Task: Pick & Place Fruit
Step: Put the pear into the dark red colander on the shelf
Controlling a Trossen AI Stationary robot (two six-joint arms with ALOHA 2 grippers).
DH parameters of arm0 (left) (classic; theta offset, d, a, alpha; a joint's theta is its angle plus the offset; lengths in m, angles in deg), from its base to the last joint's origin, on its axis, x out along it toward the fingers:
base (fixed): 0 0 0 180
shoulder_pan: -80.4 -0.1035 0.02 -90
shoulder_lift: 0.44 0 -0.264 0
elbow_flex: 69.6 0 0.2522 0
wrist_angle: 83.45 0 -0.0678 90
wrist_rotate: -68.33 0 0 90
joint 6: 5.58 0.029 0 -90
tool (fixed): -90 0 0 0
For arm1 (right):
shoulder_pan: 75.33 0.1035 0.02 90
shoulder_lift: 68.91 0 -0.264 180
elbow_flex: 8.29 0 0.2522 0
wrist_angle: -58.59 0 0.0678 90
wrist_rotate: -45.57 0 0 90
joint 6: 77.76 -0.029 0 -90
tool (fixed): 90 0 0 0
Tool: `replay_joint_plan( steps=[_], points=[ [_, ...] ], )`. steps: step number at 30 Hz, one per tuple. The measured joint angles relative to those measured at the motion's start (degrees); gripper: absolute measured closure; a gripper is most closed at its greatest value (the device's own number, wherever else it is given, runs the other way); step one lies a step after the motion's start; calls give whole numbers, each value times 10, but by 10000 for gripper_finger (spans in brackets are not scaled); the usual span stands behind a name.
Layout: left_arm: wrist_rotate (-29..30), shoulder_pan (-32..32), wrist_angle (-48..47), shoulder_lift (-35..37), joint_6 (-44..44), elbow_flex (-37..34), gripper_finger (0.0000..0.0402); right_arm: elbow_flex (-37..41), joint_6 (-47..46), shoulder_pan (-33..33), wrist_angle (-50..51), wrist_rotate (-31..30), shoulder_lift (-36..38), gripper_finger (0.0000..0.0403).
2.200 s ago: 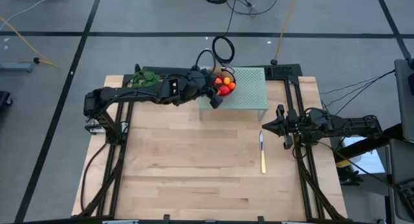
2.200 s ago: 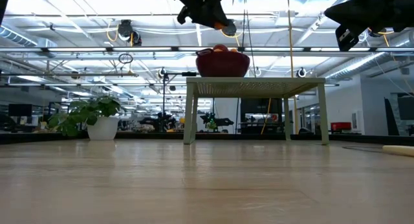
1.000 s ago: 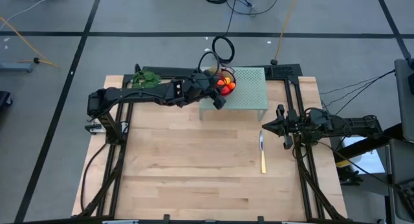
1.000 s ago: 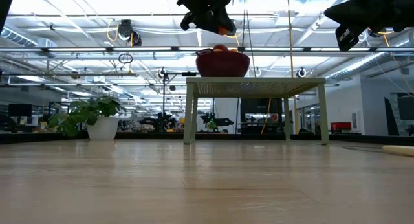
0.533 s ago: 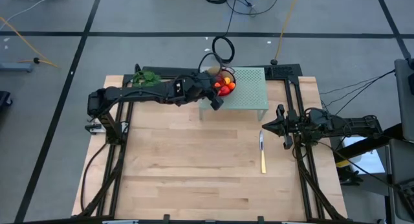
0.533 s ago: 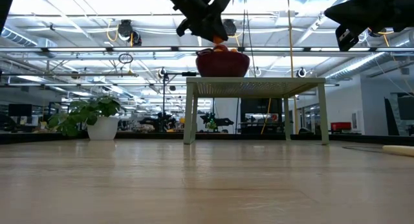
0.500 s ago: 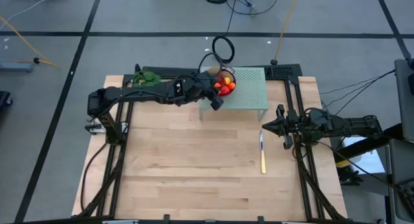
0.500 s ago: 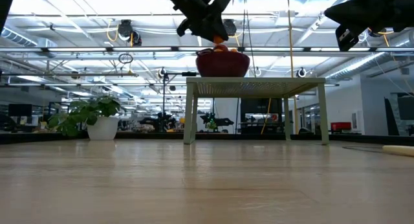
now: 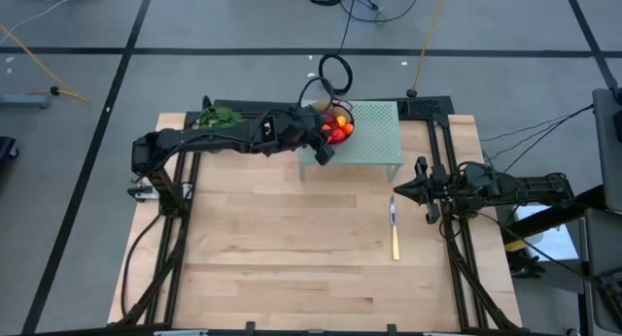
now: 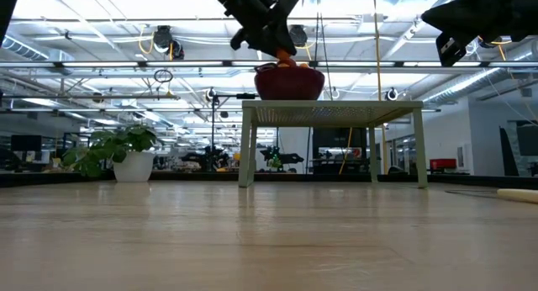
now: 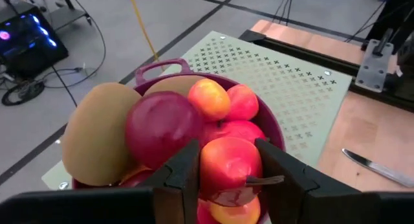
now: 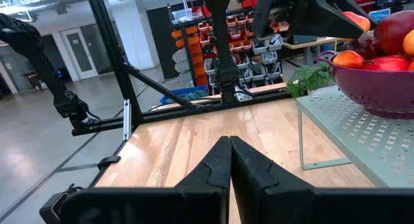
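**Fruit heaped in the bowl, my left pincer clamped on one piece**

The fruit point(image 11: 194, 140) sits piled in a dark red bowl point(image 10: 289, 82) that stands on a pale green perforated stand point(image 9: 374, 132), toward twelve o'clock on the wooden table point(image 9: 292, 249) as seen from above. In the heap I can make out an olive-brown kiwi point(image 11: 97, 136) at the bowl's nine o'clock side, a dark red round fruit point(image 11: 162, 127) against it, a small orange-red piece point(image 11: 208, 100) on top, and an orange-red fruit point(image 11: 228, 169) right in front of me.

My left gripper point(image 11: 226, 179) reaches over the bowl's rim from the nine o'clock side of the table. Its two fingers point(image 11: 181, 175) are partly spread and press on either side of that orange-red fruit, which touches both pads and rests among the other pieces. From table height, the gripper hangs just above the bowl with an orange piece at its tip.

My right gripper point(image 12: 228, 160) waits at three o'clock, well apart from the stand, its fingers pressed together with nothing between them. A yellow-handled knife point(image 9: 395, 229) lies on the table near it, toward five o'clock of the stand. A green leafy bunch point(image 9: 222, 116) lies at eleven o'clock, beside my left arm.
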Motion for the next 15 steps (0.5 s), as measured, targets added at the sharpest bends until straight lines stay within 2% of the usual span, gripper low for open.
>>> replay_joint_plan(
  steps=[15],
  points=[
    [-13, -3, 0, 0, 2, 0, 239, 0, 0, 0, 0, 0, 0, 403]
  ],
)
